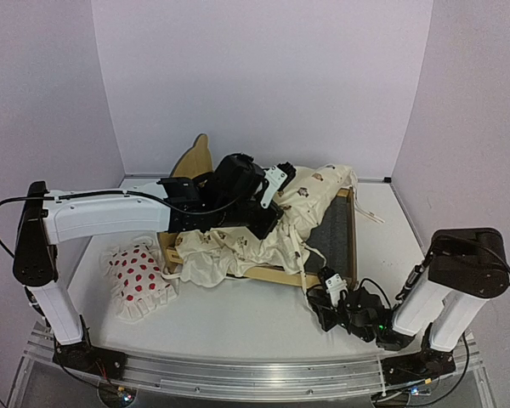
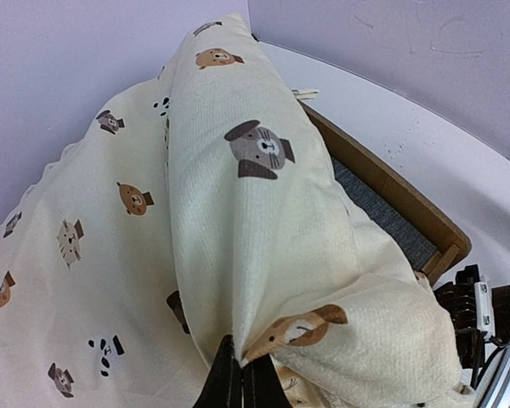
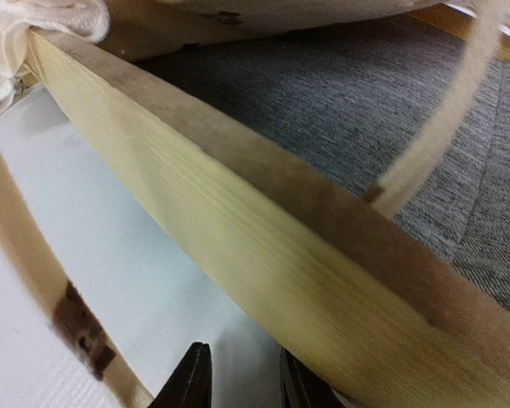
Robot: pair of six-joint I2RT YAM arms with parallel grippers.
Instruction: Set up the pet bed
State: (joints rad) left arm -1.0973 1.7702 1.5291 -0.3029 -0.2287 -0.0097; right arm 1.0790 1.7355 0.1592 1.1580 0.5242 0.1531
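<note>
At the far left the red-dotted pillow (image 1: 140, 272) lies on the counter (image 1: 238, 327), just beside the near-left corner of the pet bed (image 1: 336, 234) and not yet in it. The bed stands mid-counter with its headboard (image 1: 195, 157) at the left end. The left arm reaches across it, and the left tool (image 2: 240, 361) is clamped shut on a fold of the animal-print quilt (image 2: 255, 212), holding it bunched and lifted over the frame. Most of the quilt is heaped on the left and middle of the bed, and the grey base (image 2: 382, 212) is bare on the right. At the near-right corner the right tool (image 3: 242, 361) sits low on the counter against the outside of the wooden rail (image 3: 238, 229). Its jaws stand a little apart with nothing visibly between them. A blurred quilt tie (image 3: 442, 119) hangs close by.

The step in hand looks like spreading the quilt. Next, I judge, the left arm must carry its fold rightward across the bare base, while the right tool catches a free edge or tie to pull it flat.
</note>
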